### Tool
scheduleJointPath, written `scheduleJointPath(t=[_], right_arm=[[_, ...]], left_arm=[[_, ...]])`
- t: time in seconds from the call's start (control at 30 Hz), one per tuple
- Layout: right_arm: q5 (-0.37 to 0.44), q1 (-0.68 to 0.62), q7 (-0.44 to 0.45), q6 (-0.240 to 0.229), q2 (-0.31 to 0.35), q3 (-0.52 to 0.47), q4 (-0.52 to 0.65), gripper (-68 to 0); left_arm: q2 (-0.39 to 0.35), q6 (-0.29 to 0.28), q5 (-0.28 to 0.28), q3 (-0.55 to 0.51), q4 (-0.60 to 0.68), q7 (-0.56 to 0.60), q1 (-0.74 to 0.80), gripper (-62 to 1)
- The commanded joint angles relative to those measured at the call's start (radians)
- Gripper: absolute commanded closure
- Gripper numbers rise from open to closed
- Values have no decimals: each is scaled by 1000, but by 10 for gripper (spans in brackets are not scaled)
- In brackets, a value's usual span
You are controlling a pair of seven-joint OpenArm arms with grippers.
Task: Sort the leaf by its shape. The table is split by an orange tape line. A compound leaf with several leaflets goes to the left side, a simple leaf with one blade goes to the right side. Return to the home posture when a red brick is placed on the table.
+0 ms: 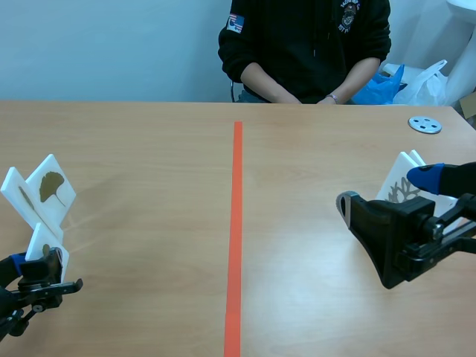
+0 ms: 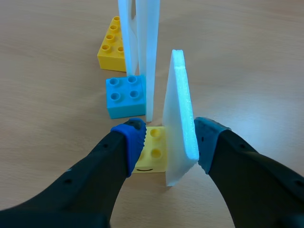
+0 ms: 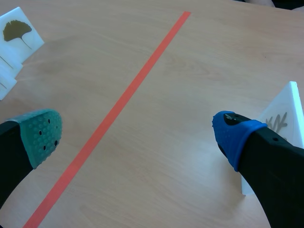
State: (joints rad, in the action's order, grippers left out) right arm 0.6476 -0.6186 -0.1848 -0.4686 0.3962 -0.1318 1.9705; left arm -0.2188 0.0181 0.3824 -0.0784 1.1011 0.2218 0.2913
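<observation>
Three white leaf cards stand at the left. One shows a ginkgo leaf (image 1: 52,187); a plainer card (image 1: 16,195) stands beside it. The nearest card (image 1: 44,248) (image 2: 179,114) stands on a yellow brick (image 2: 153,151) between the fingers of my left gripper (image 1: 37,277) (image 2: 166,142), which is open. One pad touches the card's edge and the other stands a little off it. On the right, a card with a branched compound leaf (image 1: 405,169) (image 3: 284,114) stands beside my open right gripper (image 1: 383,195) (image 3: 137,135), just outside its blue finger.
An orange tape line (image 1: 236,223) (image 3: 118,102) splits the table. Blue (image 2: 125,96) and yellow (image 2: 110,47) bricks hold the other left cards. A grey disc (image 1: 425,124) lies at the far right. A person (image 1: 305,44) sits across the table, with plastic bags (image 1: 420,83) beside them.
</observation>
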Motion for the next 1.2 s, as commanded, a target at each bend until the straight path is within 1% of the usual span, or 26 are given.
scheduleJointPath(t=[0.0,0.13,0.27,0.3,0.37,0.5,0.53,0.63,0.7,0.77,0.8,0.87,0.93,1.0,1.1,1.17], right_arm=[[11,6,14,0,11,-8,20,-679],[11,6,14,0,11,-8,20,-679],[11,6,14,0,11,-8,20,-679],[11,6,14,0,11,-8,20,-679],[11,6,14,0,11,-8,20,-679],[11,6,14,0,11,-8,20,-679],[11,6,14,0,11,-8,20,-679],[11,6,14,0,11,-8,20,-679],[11,6,14,0,11,-8,20,-679],[11,6,15,0,11,-8,20,-679],[11,6,15,0,11,-8,20,-679],[12,6,15,0,11,-14,20,-679],[12,6,14,0,11,-23,20,-679],[14,6,14,-1,11,-35,21,-679],[18,6,14,-19,11,-48,24,-679],[18,3,14,-22,11,-49,31,-679]], left_arm=[[-3,-2,-1,-22,28,23,9,-293],[-8,-2,0,-66,83,21,31,-327],[-21,-5,1,-109,200,21,92,-380],[-24,-6,9,-119,237,21,113,-393],[-34,-6,46,-135,317,19,159,-420],[-50,-20,77,-159,497,13,264,-469],[-51,-28,84,-166,544,13,289,-470],[-50,-73,87,-183,687,5,355,-474],[-51,-122,87,-185,776,-10,390,-531],[-51,-194,86,-185,856,-49,417,-607],[-51,-234,86,-185,888,-68,428,-623],[-51,-320,86,-184,936,-114,432,-623],[-54,-376,86,-182,961,-156,431,-623],[-71,-396,86,-168,964,-202,431,-623],[-99,-399,86,-139,959,-272,431,-623],[-113,-397,86,-116,959,-276,431,-623]])
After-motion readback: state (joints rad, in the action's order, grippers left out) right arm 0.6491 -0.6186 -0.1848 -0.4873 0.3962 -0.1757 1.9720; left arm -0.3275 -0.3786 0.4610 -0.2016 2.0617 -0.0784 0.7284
